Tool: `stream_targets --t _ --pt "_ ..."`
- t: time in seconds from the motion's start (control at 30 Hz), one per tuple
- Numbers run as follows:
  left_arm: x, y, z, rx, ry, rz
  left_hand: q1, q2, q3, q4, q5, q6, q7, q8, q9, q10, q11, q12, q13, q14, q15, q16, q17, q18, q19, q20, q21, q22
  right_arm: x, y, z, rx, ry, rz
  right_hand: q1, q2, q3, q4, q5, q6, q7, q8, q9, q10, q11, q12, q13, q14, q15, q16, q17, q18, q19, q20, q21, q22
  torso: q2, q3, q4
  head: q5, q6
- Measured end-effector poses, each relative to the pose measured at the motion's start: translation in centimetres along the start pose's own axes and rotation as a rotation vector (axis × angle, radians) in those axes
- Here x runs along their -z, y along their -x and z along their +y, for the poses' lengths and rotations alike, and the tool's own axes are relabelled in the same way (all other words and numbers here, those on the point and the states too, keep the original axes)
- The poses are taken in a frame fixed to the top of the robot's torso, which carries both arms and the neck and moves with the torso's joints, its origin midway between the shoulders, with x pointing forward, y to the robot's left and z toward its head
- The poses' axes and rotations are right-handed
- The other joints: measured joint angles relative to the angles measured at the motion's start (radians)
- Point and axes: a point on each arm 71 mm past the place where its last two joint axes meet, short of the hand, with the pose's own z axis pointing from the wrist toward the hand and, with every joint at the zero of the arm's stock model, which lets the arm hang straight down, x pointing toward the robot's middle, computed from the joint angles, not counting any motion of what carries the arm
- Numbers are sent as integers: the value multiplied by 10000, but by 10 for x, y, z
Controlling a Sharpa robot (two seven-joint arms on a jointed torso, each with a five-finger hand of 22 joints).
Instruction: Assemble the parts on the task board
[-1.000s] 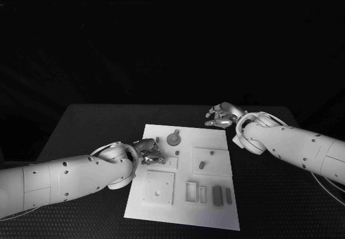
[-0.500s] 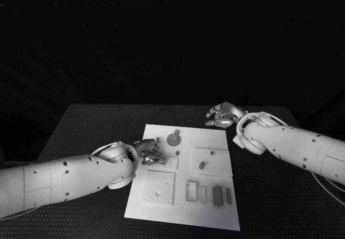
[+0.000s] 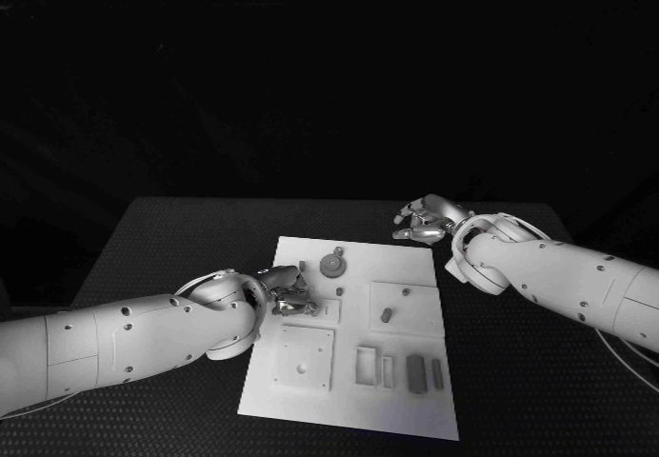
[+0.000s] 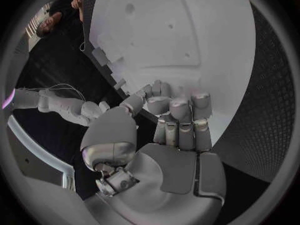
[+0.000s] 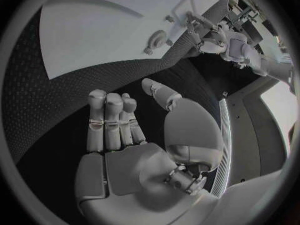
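Nothing has moved since earlier. Your left robot hand hovers curled, holding a small part, over the board; right robot hand open beyond it. Parts lie loose nearer you: assembly barely begun.

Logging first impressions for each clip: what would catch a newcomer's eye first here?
The white task board glowing mid-table on the black table. The left hand sits over the board's left edge with fingers curled, while the right hand hangs off its far right corner. Small grey parts dot the board.
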Motion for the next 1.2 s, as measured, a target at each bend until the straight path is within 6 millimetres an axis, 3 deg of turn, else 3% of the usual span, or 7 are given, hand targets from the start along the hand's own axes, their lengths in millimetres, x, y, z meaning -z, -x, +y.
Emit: stream_targets --t 0.23,0.6,0.8,0.83,0.9,1.2 --pt "0 0 0 -9 -37 35 132 -132 -40 40 98 33 -29 0 -21 0 -1 0 -29 -18 -16 0 -14 0 0 0 0 8 0 0 0 -5 5 3 0 0 0 0 40 -1 1 0 1 0 0 0 0 0 0 0 0 1 0 0 0 0 0 5 -1 4 -9" --pt "0 -1 0 41 -45 40 146 -117 -124 123 253 65 -54 44 -51 -1 -1 0 -68 -29 -21 -1 -40 0 0 0 0 7 0 0 1 -13 9 9 0 0 0 0 40 -3 3 0 -8 0 0 -1 -8 0 0 0 -8 1 0 0 0 0 -1 12 -8 6 -15" --pt "0 -1 1 201 -5 73 -222 303 -126 124 241 77 -65 42 -108 -2 -2 50 -96 -30 -19 41 -54 0 -61 -17 -34 6 0 0 0 -16 6 5 -41 41 0 0 40 17 -17 0 -7 0 0 -1 -8 0 0 -1 -8 1 0 0 0 0 -1 11 -13 12 2" --pt "0 -1 1 242 5 80 -272 422 -83 98 -5 77 -65 42 -135 -2 -2 50 -115 -31 -19 41 -67 -1 -90 11 -64 6 0 0 0 -16 6 4 -41 41 0 0 40 18 -18 0 -7 0 0 -1 -8 0 0 0 -8 1 0 0 0 0 -1 11 -13 11 4" --pt "0 -2 1 320 26 93 -346 503 96 63 -176 77 -65 62 -179 -2 -2 50 -122 -33 -17 41 -69 -1 -93 15 -71 6 0 0 0 -17 6 4 -41 41 0 0 40 18 -19 0 -7 0 0 -1 -8 0 0 -1 -8 1 0 0 0 0 -1 11 -13 5 10" --pt "1 1 6 747 191 80 -965 1122 369 -37 -293 77 -65 155 -183 -6 -4 144 -149 -47 -1 108 -80 -2 -93 15 -71 5 0 0 0 -16 0 3 -41 41 0 -1 47 18 -18 0 -6 0 0 34 -16 -27 -27 0 -8 1 0 0 0 0 -2 6 -6 -25 24"
